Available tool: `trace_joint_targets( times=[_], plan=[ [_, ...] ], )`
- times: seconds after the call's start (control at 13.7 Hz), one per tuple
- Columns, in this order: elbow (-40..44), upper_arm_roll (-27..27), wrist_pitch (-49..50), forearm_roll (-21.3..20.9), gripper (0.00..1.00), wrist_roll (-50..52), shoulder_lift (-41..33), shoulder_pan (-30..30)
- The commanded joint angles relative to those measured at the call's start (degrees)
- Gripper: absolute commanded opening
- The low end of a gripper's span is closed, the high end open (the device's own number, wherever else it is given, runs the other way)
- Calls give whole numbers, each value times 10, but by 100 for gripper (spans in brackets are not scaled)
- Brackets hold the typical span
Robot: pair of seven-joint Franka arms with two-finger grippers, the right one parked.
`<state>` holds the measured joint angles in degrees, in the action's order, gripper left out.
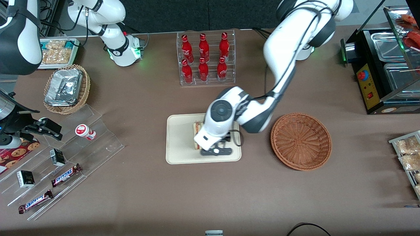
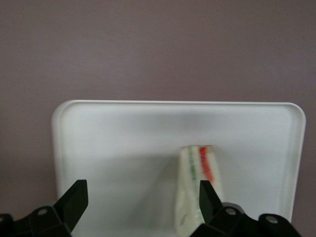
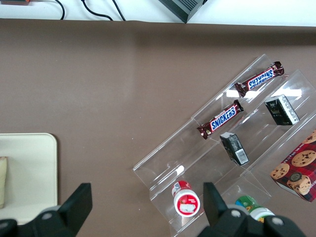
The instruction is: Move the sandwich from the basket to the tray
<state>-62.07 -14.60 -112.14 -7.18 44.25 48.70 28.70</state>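
Note:
The sandwich (image 2: 196, 183), a white wedge with red and green layers, lies on the cream tray (image 2: 123, 133). My left gripper (image 2: 140, 197) hovers low over the tray, open, with the sandwich just inside one finger (image 2: 209, 196) and the other finger (image 2: 75, 198) well apart from it. In the front view the gripper (image 1: 210, 141) is above the tray (image 1: 180, 144), and its hand hides most of the sandwich (image 1: 197, 127). The reddish-brown basket (image 1: 301, 141) stands beside the tray toward the working arm's end and holds nothing. The tray's corner (image 3: 27, 168) also shows in the right wrist view.
A clear rack of red cola bottles (image 1: 206, 59) stands farther from the front camera than the tray. A tan basket of foil packs (image 1: 67, 88) and stepped acrylic racks with Snickers bars (image 1: 65, 173) lie toward the parked arm's end. A black food warmer (image 1: 384, 68) stands at the working arm's end.

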Motion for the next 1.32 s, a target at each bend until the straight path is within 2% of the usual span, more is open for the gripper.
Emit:
trace_joint_targets(
  times=[0.0,0.37,0.88,1.24],
  plan=[
    [-83,-16,29,7,99,-64,-84,-62],
    [-230,-18,25,9,99,-199,-204,-177],
    [-387,-17,36,82,99,-472,-373,-381],
    [-402,-12,96,89,100,-494,-469,-427]
  ],
)
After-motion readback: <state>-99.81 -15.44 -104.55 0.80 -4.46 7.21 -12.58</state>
